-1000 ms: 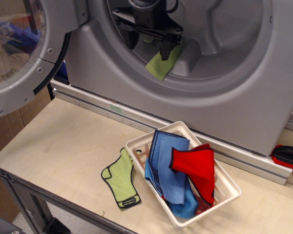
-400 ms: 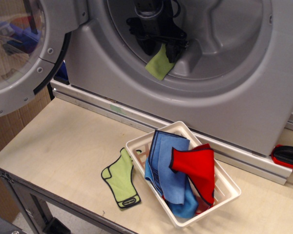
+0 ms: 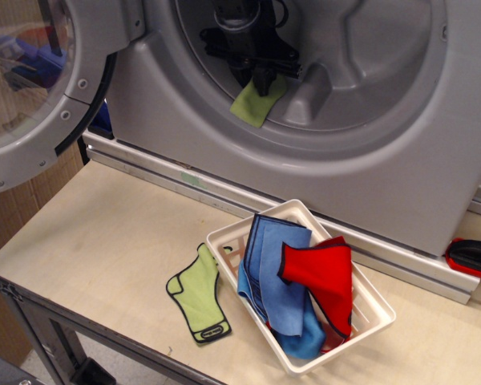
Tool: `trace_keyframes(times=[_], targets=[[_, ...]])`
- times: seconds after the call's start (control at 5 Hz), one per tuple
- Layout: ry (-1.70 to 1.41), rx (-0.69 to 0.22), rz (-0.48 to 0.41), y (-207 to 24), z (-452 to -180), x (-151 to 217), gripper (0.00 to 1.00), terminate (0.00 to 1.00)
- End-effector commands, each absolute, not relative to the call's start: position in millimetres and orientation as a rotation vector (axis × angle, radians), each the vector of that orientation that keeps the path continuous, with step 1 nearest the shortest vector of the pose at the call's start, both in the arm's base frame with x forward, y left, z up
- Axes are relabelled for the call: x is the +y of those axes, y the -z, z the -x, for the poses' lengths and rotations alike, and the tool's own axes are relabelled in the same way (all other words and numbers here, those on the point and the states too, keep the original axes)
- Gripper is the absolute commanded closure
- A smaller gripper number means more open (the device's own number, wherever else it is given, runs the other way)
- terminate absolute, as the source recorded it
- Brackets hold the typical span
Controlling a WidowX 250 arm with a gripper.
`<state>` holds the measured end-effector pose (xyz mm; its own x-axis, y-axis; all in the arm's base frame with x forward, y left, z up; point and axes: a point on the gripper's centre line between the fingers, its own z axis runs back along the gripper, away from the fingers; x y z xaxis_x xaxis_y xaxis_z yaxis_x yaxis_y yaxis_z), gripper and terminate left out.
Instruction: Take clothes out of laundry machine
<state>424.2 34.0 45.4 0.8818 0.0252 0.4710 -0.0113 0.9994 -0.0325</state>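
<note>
Lime-green cloth (image 3: 256, 101) lies at the bottom of the drum, upper centre of frame, just above the lower lip of the laundry machine (image 3: 321, 168) opening. Gripper (image 3: 263, 80) is pinched on its top edge, fingers closed around the fabric; it is held low and has yet to clear the rim on the way out. Glass door (image 3: 32, 88) is swung open, upper left. Below: pale wooden table (image 3: 96, 241), white basket (image 3: 369, 321) with blue and red cloths, green sock (image 3: 196, 293) beside it.
</note>
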Motion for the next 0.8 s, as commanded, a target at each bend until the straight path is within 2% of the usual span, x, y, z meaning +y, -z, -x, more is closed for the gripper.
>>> trace_keyframes(times=[0.0, 0.2, 0.4, 0.6], targets=[[-0.081, -0.553, -0.002, -94.0, -414.0, 31.2, 1.0, 0.0], [-0.11, -0.528, 0.025, -109.8, -391.8, 25.1, 1.0, 0.0], [-0.101, -0.473, 0.029, -118.4, -353.4, 9.2, 1.0, 0.0], [-0.047, -0.4, 0.054, -103.9, -323.0, -8.3, 1.0, 0.0]])
